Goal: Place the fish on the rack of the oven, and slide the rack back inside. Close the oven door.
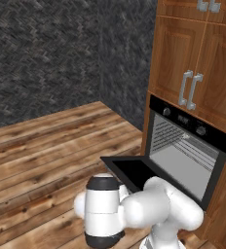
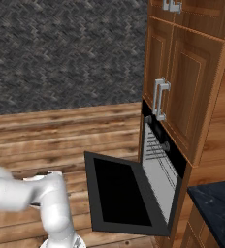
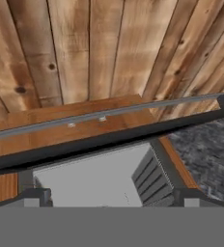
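The black oven [image 1: 193, 146] is set in brown cabinetry, with round knobs along its top strip. The oven door [image 1: 129, 172] hangs folded down and open, its dark inner glass facing up [image 2: 121, 191]. Thin silver rack wires [image 1: 195, 148] show inside the pale grey cavity [image 2: 158, 155]. In the hand view my gripper [image 3: 114, 198] is open, its two dark fingertips [image 3: 36, 197] spread wide. Beyond them are the door's silver bar handle [image 3: 109, 113] and the grey oven cavity [image 3: 94, 178]. The fish is out of view.
Wooden cabinet doors with silver vertical handles [image 1: 190, 90] stand above the oven. A dark countertop corner [image 2: 216, 203] lies at the right. Plank floor [image 1: 42, 146] stretches left to a grey stone wall [image 1: 51, 53]. My folded white arm [image 1: 134, 209] sits low before the door.
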Robot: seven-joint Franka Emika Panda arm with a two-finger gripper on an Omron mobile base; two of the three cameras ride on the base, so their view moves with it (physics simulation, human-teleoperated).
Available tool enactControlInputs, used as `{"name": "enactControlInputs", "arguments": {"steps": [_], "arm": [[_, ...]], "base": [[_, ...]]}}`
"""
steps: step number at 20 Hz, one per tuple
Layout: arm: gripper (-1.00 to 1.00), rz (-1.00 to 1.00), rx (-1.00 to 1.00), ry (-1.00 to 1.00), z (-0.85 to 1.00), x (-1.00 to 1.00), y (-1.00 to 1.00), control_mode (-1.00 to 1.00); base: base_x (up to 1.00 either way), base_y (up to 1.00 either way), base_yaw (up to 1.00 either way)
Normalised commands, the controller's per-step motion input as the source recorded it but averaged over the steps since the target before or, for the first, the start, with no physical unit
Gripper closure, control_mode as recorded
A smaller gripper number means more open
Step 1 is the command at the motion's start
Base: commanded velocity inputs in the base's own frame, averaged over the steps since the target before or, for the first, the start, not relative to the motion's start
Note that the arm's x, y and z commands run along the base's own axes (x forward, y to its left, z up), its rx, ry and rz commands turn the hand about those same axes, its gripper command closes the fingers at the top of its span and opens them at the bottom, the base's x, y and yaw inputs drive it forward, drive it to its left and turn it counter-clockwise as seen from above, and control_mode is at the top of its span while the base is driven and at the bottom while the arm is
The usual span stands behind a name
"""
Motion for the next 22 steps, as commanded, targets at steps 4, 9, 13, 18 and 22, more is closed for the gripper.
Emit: {"name": "enactControlInputs", "arguments": {"steps": [4,9,13,18,22], "arm": [[-1.00,-0.03,-0.26,-0.04,-0.66,0.01,0.23,-1.00],[-1.00,-0.05,-0.26,0.00,-0.66,0.01,0.20,-1.00],[-1.00,-0.08,-0.23,0.00,-0.61,0.24,0.08,-1.00],[-1.00,-0.14,-0.17,0.00,-0.54,0.71,0.00,-1.00],[-1.00,-0.16,-0.13,0.00,-0.52,0.93,0.00,-1.00]], "base": [[0.00,0.00,0.00],[0.00,0.00,0.00],[0.00,0.00,0.00],[0.00,0.00,0.00],[0.00,0.00,0.00]]}}
